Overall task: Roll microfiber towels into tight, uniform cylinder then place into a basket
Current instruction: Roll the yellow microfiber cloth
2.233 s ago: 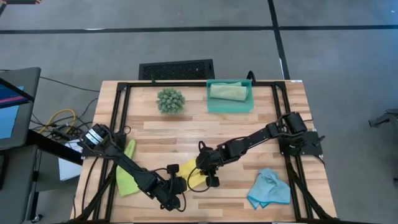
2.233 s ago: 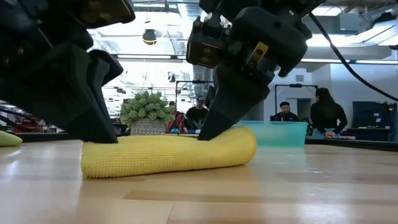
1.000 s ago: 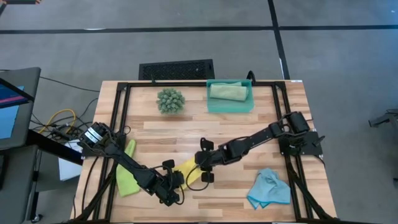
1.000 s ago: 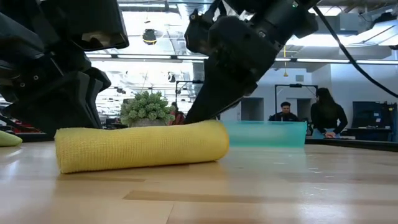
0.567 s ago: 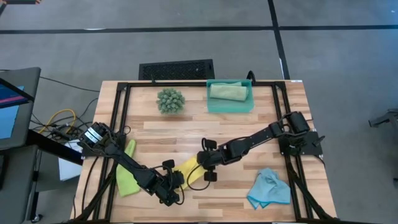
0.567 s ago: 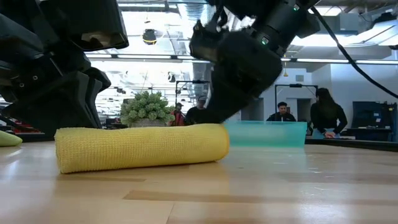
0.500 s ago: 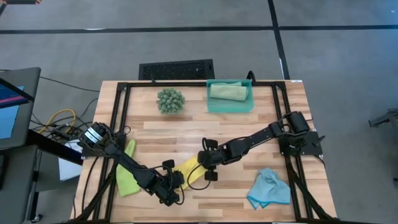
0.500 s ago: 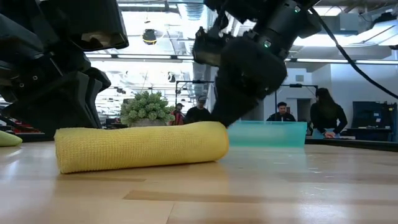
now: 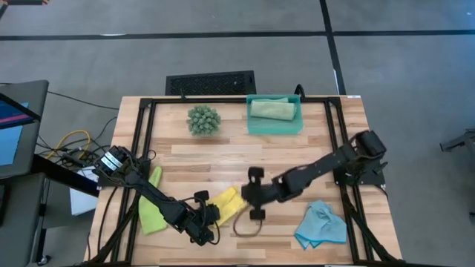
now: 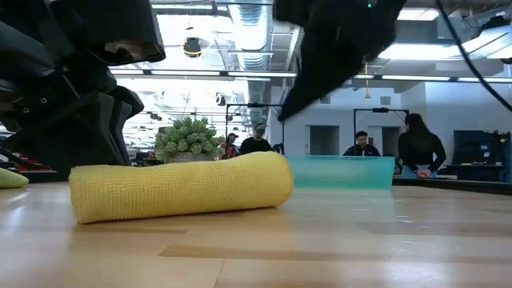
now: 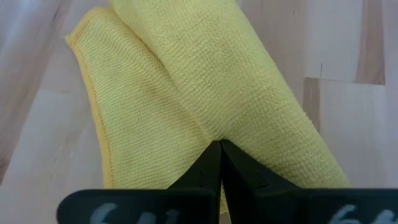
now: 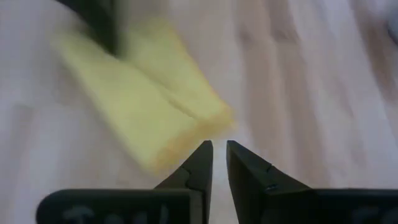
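Rolled yellow microfiber towel (image 9: 225, 203) lies near the front middle of your wooden table (image 9: 297, 156), its left end under the left gripper (image 9: 205, 216), whose fingers are pressed together on the cloth's folded crease. Your right gripper (image 9: 253, 193) sits just beside the roll's other end, apart from it, fingers nearly closed with only a thin gap and nothing between them. You have the translucent teal plastic basket (image 9: 274, 125) at the back edge, a rolled sage green towel (image 9: 272, 110) inside it.
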Robot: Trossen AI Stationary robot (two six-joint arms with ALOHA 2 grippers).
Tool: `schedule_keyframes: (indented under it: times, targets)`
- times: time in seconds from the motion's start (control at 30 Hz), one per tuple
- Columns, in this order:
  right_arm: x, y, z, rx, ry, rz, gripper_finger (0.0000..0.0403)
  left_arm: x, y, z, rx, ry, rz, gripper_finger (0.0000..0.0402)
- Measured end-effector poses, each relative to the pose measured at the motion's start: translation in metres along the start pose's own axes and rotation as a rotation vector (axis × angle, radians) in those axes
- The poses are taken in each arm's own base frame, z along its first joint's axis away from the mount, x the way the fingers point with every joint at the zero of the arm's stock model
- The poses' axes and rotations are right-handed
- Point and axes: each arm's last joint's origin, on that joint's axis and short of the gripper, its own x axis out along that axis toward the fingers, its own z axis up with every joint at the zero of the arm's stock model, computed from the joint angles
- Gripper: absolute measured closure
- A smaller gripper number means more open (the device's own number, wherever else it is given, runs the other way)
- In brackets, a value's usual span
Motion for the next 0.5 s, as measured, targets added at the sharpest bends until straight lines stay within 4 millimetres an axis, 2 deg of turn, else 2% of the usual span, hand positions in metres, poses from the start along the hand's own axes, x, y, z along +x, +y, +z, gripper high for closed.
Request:
schedule_keyframes:
  times: [0.07,0.2,0.5]
  targets:
    - [0.005,0.017,0.003,-0.067,-0.078,0.042,0.0332,0.000,-0.001,0.001,0.003,-0.005,-0.011,0.0401]
    - [0.030,0.041,-0.002,-0.267,-0.162,0.107,0.0305,0.000,-0.001,0.001,0.003,-0.006,-0.015,0.0401]
    - [0.073,0.046,-0.003,-0.534,-0.128,0.121,0.0168,0.000,-0.002,0.001,0.008,-0.010,-0.017,0.0401]
